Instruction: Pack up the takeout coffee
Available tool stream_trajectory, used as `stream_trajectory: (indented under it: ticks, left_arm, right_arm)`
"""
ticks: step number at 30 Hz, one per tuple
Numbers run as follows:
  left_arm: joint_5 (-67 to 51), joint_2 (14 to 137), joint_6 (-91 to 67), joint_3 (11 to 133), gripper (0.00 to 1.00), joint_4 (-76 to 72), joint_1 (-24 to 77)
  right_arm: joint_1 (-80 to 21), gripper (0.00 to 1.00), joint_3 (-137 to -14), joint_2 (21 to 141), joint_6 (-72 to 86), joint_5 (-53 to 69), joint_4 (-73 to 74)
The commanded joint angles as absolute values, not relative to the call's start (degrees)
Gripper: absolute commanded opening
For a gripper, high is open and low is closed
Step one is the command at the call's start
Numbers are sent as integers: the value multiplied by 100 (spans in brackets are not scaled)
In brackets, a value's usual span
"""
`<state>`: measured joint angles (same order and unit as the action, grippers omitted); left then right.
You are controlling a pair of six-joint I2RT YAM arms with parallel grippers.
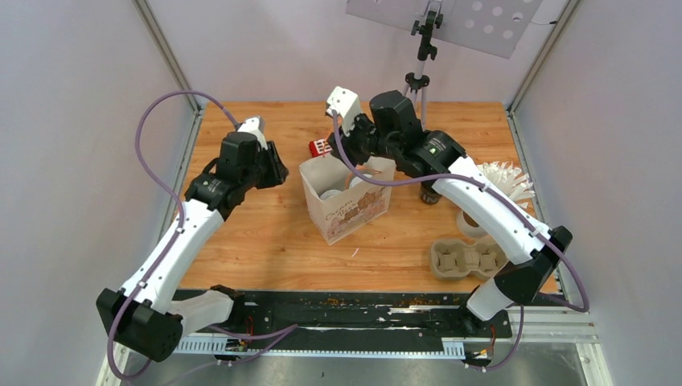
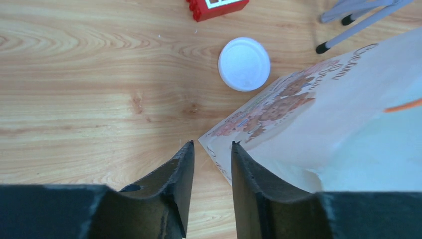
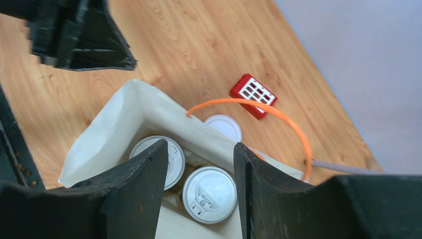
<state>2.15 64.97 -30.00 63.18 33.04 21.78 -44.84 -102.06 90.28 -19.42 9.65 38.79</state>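
Note:
A printed paper bag (image 1: 347,211) stands open mid-table. Inside it are two takeout coffee cups with white lids, one (image 3: 209,195) below my right gripper's gap and one (image 3: 175,155) partly behind its left finger. My right gripper (image 3: 199,145) hangs open over the bag's mouth (image 1: 355,149), holding nothing. My left gripper (image 2: 212,144) is open too, its tips in the air left of the bag, not pinching it (image 1: 281,170). Another black cup (image 1: 430,195) stands on the table under the right arm.
A round white lid (image 2: 244,63) lies on the wood behind the bag, next to a red block (image 2: 216,7). The bag's orange handle (image 3: 259,106) arches over its back edge. A moulded cup tray (image 1: 470,259) and a cup of straws (image 1: 503,185) stand at the right. Tripod legs (image 2: 358,15) are behind.

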Motion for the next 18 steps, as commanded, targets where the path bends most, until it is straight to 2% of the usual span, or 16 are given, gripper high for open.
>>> stream_trajectory:
  ticks: [1,6,9,10,11,12,15,18]
  left_arm:
    - [367,6198,-2700,6980,43,3805,2190]
    - [225,5965,-2570,7477,51,4143,2188]
    - [176,5770,-2549,7585,59,4312,2188]
    - [171,5691,-2542,7610,65,4375,2188]
    - [163,5634,-2534,7644,88,4440,2188]
    - [148,5567,-2512,7677,98,4502,2188]
    - [52,5433,-2442,7814,100,4726,2188]
    - [35,5326,-2379,7900,100,4940,2188]
  right_arm:
    - [-4468,51,-10277,8540,-1554,51,3342]
    - [-4467,53,-10188,8094,-1433,-616,3125]
    - [-4462,53,-10263,7970,-1169,-1279,3382]
    - [-4457,53,-10292,7951,-1085,-1611,3535]
    - [-4452,54,-10303,7915,-1012,-1958,3682]
    - [-4443,55,-10264,7878,-937,-2385,3796]
    - [-4240,59,-10101,7759,-642,-3533,4255]
    - [-3758,57,-9914,7616,-126,-3794,4758]
